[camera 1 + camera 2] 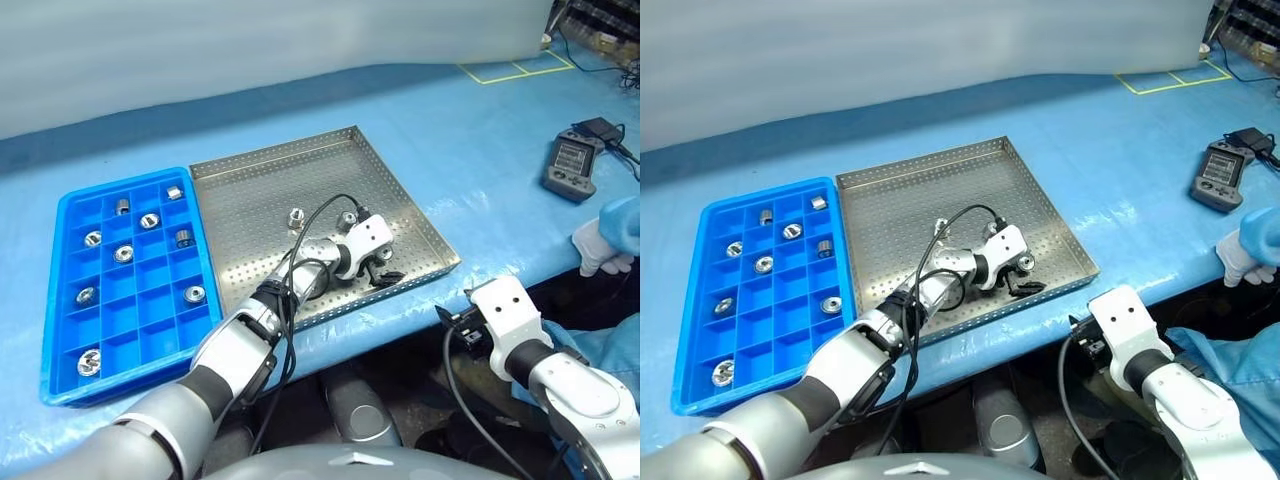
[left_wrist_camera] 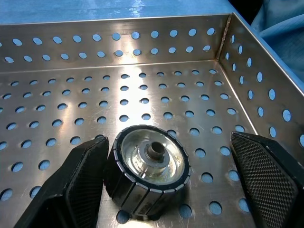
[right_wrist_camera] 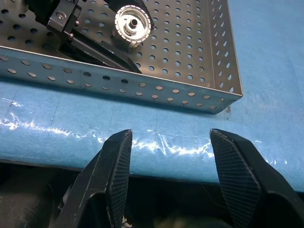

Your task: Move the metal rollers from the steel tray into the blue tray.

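Left claw point(image 1: 385, 268) sits spread wide in the steel tray point(image 1: 260, 180), near its 4 o'clock corner, 1 finger touching a metal roller point(image 2: 147, 168), nothing gripped. Right claw point(image 3: 166, 175) hangs released off the worktop point(image 1: 450, 130) edge. Blue tray point(image 1: 60, 290), flush at 9 o'clock, holds 9 rollers. No legible writing. A grey handheld device point(image 1: 572, 166) lies at 2 o'clock.

A long table point(image 1: 470, 150) is being covered by a blue sheet. Its far corner is being marked by yellow tape lines point(image 1: 515, 68). A grey handheld device point(image 1: 570, 165) with a black cable is being kept on it. A pale wall point(image 1: 250, 45) is being seen behind.
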You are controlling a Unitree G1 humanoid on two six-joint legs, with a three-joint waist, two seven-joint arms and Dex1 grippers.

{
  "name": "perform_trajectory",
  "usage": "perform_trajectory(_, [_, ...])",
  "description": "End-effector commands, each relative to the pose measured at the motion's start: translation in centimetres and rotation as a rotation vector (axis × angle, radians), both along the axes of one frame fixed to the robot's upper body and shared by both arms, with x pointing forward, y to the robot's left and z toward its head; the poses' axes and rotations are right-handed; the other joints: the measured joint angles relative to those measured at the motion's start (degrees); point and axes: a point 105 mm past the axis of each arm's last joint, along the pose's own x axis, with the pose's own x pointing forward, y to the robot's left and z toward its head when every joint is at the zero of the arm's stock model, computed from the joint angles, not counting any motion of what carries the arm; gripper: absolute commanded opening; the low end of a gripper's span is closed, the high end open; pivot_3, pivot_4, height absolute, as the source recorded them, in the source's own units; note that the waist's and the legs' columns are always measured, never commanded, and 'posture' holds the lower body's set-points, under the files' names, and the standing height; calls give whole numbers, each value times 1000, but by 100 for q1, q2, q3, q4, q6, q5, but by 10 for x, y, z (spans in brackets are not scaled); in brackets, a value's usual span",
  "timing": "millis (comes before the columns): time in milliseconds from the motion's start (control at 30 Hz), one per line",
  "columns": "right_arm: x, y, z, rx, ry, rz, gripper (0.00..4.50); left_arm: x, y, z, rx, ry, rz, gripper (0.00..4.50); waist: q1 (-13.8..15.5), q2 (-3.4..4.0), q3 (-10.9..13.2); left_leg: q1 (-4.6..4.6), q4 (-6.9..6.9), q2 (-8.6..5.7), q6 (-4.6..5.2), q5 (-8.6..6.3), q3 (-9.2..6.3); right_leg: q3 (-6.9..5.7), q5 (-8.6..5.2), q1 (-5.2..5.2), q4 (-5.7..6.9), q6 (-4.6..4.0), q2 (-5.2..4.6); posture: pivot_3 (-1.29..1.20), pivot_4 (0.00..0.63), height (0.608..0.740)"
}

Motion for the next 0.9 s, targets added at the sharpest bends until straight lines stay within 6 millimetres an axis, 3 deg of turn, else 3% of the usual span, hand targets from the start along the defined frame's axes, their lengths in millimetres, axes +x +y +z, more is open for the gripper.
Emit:
perform_trajectory(33, [1,3,9,-12,-46,11,2754,-23,-53,28,-90,-25,-111,3576,-18,0,0,0,-2,0,0,0,0,0,0,0,-1,0,0,-388,150,740])
perform_trajectory(133, [2,4,9,-10,-46,13,2754,-22,-52,29,-85,-34,-110,2629,-20,-1,0,1,-4,0,0,0,0,0,0,0,-1,0,0,-380,150,740])
perform_trajectory(267, [4,7,7,-4,-46,22,2754,-19,-50,32,-99,-41,-101,2629,-17,-2,1,1,-5,0,0,0,0,1,0,-1,-3,0,0,-367,150,740])
perform_trajectory(400, [7,10,6,3,-44,36,2754,-17,-48,38,-117,-56,-94,1877,-11,-3,2,1,-6,0,0,0,0,0,0,-1,-3,0,0,-352,150,740])
perform_trajectory(767, [18,17,2,7,-40,77,2754,-9,-40,44,-138,-83,-63,1877,58,-6,4,-1,-10,0,0,0,1,1,0,-4,-4,0,0,-306,150,740])
perform_trajectory(900, [22,21,-2,36,-31,100,2754,-4,-29,62,-196,-131,-22,1877,159,-6,4,-1,-13,0,0,0,1,4,0,-6,-3,0,0,-277,150,740])
